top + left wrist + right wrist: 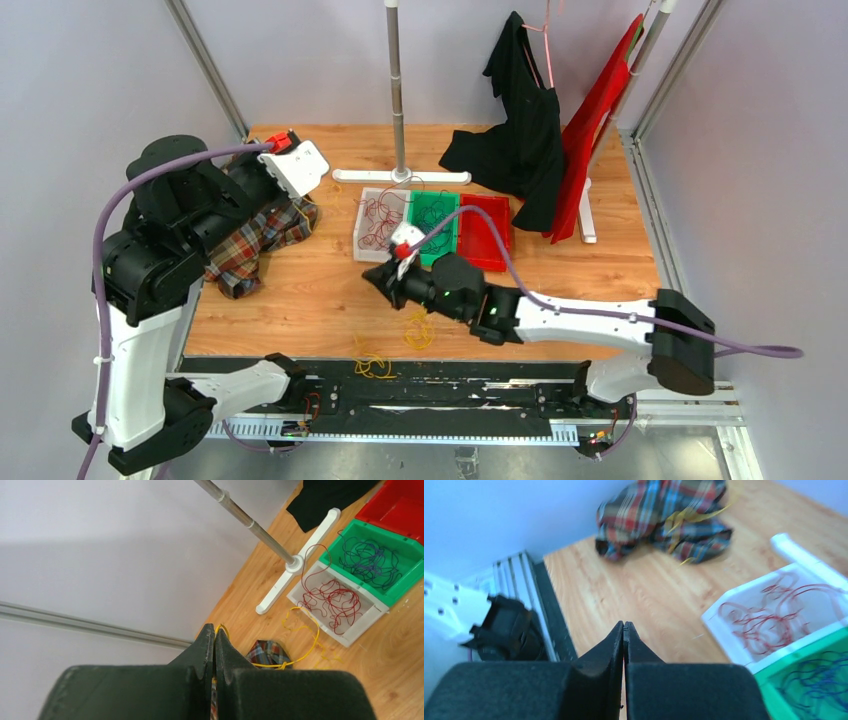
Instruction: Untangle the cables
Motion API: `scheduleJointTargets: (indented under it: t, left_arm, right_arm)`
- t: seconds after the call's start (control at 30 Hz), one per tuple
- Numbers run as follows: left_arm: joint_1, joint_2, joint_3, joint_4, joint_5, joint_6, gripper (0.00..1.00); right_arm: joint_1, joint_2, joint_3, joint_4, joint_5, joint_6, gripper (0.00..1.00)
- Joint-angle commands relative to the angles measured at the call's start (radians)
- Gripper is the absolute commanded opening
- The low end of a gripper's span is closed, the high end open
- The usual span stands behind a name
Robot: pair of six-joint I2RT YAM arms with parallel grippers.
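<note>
Top view first: two loose yellow cable bunches (418,330) can be seen lying on the table (300,310) near its front edge. They're just on the base side of the right gripper (372,278), which is pointed leftward, away from them. So they're far nearer the right arm than the left, and a pull-back toward its own base would probably be needed. Red cables (380,222) are sat in the white tray (357,235), and blue-purple cables (435,213) in the green tray (435,193).

Left wrist view: the left gripper (215,630) is pressed fully together. A yellow strand (310,645) looks to be pinched at the tips, trailing down over the plaid cloth (267,652) toward the white tray.

Right wrist view: the right gripper's fingers are closed tight with nothing seen between them. The loose yellow bunches aren't caught in this view at all.
</note>
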Motion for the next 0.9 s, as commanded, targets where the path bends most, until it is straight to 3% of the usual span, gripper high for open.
scheduleJointTargets:
  t: [0.0,0.2,0.23,0.57,0.87]
  left_arm:
    - [-0.005,-0.013,-0.006,0.019,-0.032,0.013,0.0]
    - [-0.005,-0.032,-0.075,0.018,-0.054,0.031,0.0]
    - [-0.005,-0.037,-0.097,0.019,-0.061,0.037,0.0]
    - [-0.005,-0.062,-0.204,0.019,-0.039,0.02,0.0]
    - [-0.005,-0.075,-0.212,0.019,-0.038,0.024,0.0]
  right_arm:
    - [-0.078,-0.052,0.013,-0.057,-0.03,0.0,0.06]
    - [0.004,0.086,0.037,-0.12,-0.097,-0.009,0.62]
    - [0.026,0.118,0.05,-0.122,-0.104,-0.007,0.67]
    - [0.107,0.433,0.276,-0.326,0.132,0.037,0.72]
    - [0.106,0.538,0.332,-0.414,0.156,0.06,0.58]
